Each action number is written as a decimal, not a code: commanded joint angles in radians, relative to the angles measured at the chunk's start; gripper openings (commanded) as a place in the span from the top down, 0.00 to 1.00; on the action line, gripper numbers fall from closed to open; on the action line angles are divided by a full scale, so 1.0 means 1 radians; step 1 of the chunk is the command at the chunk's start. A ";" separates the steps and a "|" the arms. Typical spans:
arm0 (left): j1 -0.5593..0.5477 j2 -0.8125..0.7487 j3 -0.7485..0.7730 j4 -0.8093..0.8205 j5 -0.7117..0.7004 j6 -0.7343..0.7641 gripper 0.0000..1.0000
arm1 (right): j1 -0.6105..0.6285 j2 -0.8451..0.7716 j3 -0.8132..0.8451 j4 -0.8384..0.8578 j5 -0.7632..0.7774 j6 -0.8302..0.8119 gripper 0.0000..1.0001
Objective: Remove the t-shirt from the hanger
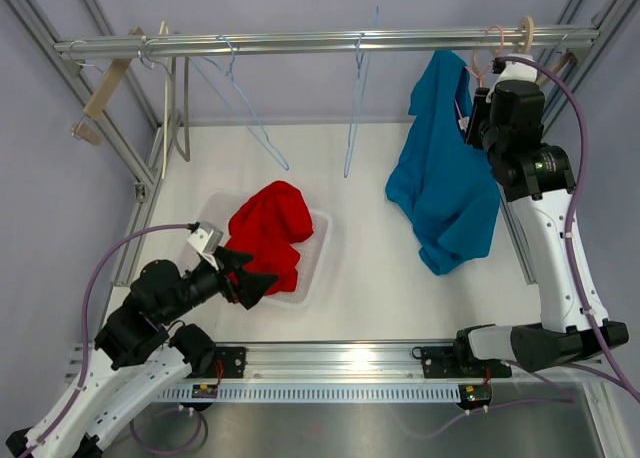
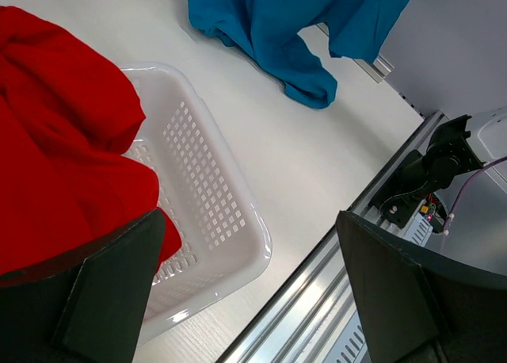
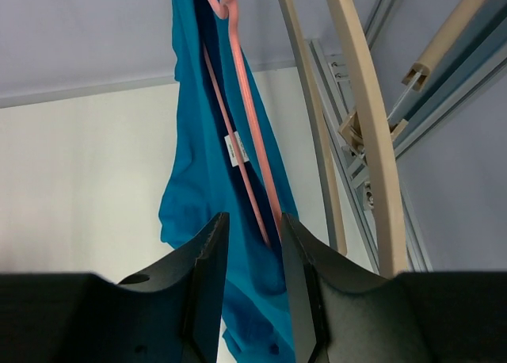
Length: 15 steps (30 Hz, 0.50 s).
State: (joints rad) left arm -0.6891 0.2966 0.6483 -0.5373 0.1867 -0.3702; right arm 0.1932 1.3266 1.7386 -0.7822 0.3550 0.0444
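A blue t-shirt [image 1: 445,193] hangs on a pink hanger [image 1: 483,63] at the right end of the rail [image 1: 320,44]. Its hem hangs above the table. My right gripper [image 1: 478,108] is at the shirt's top, beside the hanger. In the right wrist view its jaws [image 3: 255,220] stand a narrow gap apart, with the blue cloth [image 3: 198,165] and the pink hanger arm [image 3: 242,101] between them. My left gripper [image 1: 258,278] is wide open and empty over the near corner of a white basket [image 2: 206,165]. The shirt's hem also shows in the left wrist view [image 2: 269,22].
A red garment [image 1: 268,228] lies in the white basket [image 1: 318,248] at the near left. Empty light-blue hangers [image 1: 355,118] and a wooden hanger [image 1: 105,83] hang on the rail. Beige hangers [image 3: 364,125] hang right of the pink one. Frame posts stand at both sides.
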 commanded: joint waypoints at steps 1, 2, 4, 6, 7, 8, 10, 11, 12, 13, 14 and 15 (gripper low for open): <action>-0.003 0.006 0.030 0.014 0.011 0.017 0.04 | -0.008 0.014 -0.008 0.035 -0.034 -0.037 0.61; -0.003 0.007 0.030 0.014 0.008 0.017 0.04 | -0.008 0.008 -0.017 0.067 -0.059 -0.037 0.62; -0.003 0.015 0.031 0.014 0.008 0.017 0.04 | -0.008 -0.003 -0.033 0.084 -0.102 -0.029 0.62; -0.001 0.025 0.034 0.016 0.010 0.017 0.04 | -0.006 0.003 -0.036 0.092 -0.114 -0.026 0.64; 0.000 0.026 0.036 0.016 0.010 0.017 0.04 | -0.008 0.005 -0.045 0.098 -0.114 -0.032 0.64; 0.000 0.029 0.036 0.014 0.008 0.019 0.04 | -0.008 0.008 -0.050 0.101 -0.113 -0.034 0.64; 0.003 0.032 0.036 0.014 0.008 0.017 0.04 | -0.008 0.017 -0.062 0.112 -0.108 -0.035 0.64; 0.002 0.030 0.036 0.014 0.008 0.017 0.04 | -0.008 0.017 -0.068 0.116 -0.113 -0.035 0.64; 0.002 0.033 0.036 0.014 0.008 0.017 0.04 | -0.008 0.019 -0.073 0.124 -0.123 -0.035 0.64; 0.003 0.033 0.036 0.014 0.007 0.017 0.04 | -0.008 0.022 -0.079 0.132 -0.123 -0.034 0.64; 0.003 0.035 0.036 0.014 0.007 0.017 0.04 | -0.008 0.025 -0.079 0.133 -0.122 -0.035 0.64; 0.005 0.038 0.034 0.014 0.007 0.016 0.04 | -0.008 0.026 -0.077 0.135 -0.122 -0.037 0.64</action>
State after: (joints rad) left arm -0.6888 0.3233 0.6483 -0.5442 0.1852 -0.3656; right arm 0.1925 1.3445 1.6650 -0.6918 0.2646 0.0406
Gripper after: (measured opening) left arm 0.952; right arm 0.364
